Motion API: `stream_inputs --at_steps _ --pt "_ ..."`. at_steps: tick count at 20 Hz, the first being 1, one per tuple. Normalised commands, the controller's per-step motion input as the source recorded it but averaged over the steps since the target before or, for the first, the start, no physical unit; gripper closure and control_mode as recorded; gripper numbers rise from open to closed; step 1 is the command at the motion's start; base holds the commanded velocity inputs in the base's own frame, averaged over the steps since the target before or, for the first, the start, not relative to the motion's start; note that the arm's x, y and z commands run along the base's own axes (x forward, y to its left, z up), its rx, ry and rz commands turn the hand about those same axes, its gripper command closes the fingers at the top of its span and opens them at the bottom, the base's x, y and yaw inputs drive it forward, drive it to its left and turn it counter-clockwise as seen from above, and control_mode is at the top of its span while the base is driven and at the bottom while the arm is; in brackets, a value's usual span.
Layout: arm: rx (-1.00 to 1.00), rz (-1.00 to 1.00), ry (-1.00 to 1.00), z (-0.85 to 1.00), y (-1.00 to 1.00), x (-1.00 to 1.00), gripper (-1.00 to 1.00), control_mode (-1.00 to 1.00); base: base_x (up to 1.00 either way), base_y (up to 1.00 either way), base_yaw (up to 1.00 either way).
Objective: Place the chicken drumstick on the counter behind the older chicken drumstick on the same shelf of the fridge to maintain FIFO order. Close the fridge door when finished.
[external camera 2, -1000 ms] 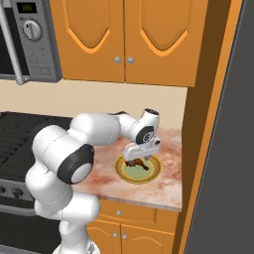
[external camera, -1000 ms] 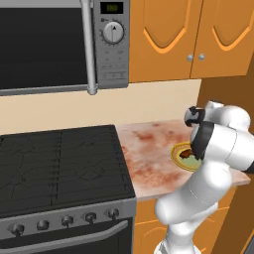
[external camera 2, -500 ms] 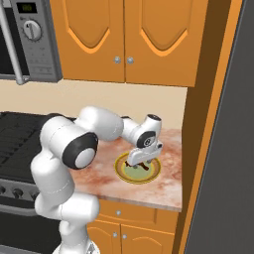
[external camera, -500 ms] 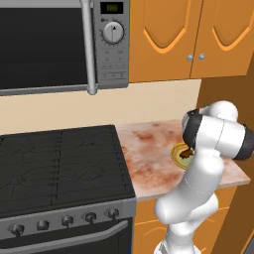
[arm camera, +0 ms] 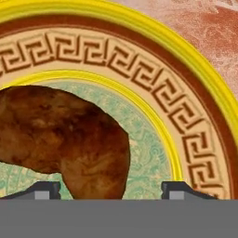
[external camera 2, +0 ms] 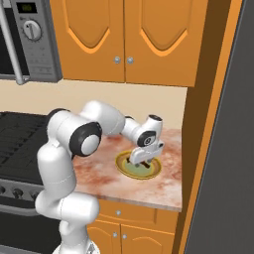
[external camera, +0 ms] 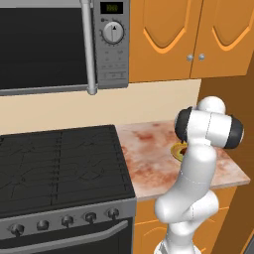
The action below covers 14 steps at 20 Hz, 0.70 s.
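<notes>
- Dark reddish-brown and lumpy, the cooked chicken drumstick (arm camera: 69,139) lies on a round plate with a yellow rim and a key-pattern band (arm camera: 139,69), which rests on the pinkish-beige marbled stone surface with rust-red blotches (external camera 2: 163,183), near the tall grey metal fridge (external camera 2: 223,188) at the right of the right base view.
- The end effector (external camera 2: 144,158) of the white arm hangs low over the plate; in the hand view its two dark fingertips (arm camera: 44,189) stand apart on either side of the meat's lower end, with nothing clamped between them.
- The step in hand, as I judge it, is the grasp. The left tip sits under the bulk of the meat while the right tip has bare plate between it and the drumstick, so the hold looks off-centre; shifting slightly toward the meat would even the squeeze.
- Close on the thick fleshy part, not a tapering end, which could pivot or slip out.
- Keep the tips just above the plate so they do not drag it along the surface.
- Lift straight up before swinging toward the fridge; the orange wooden cabinet doors (external camera 2: 129,39) overhead leave limited room.
</notes>
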Motion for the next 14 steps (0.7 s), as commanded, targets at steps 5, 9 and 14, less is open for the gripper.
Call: stream_inputs --at_steps 5,9,14 --pt "-0.01 0.0 0.0 -0.17 0.0 0.12 -1.0 -1.0 0.0 0.0 0.0" --pt "-0.09 0.0 0.0 -0.27 0.08 -0.2 1.0 -1.0 0.0 0.0 0.0" --pt "-0.05 0.0 -0.03 -0.04 0.03 -0.27 1.0 -1.0 0.0 0.0 0.0"
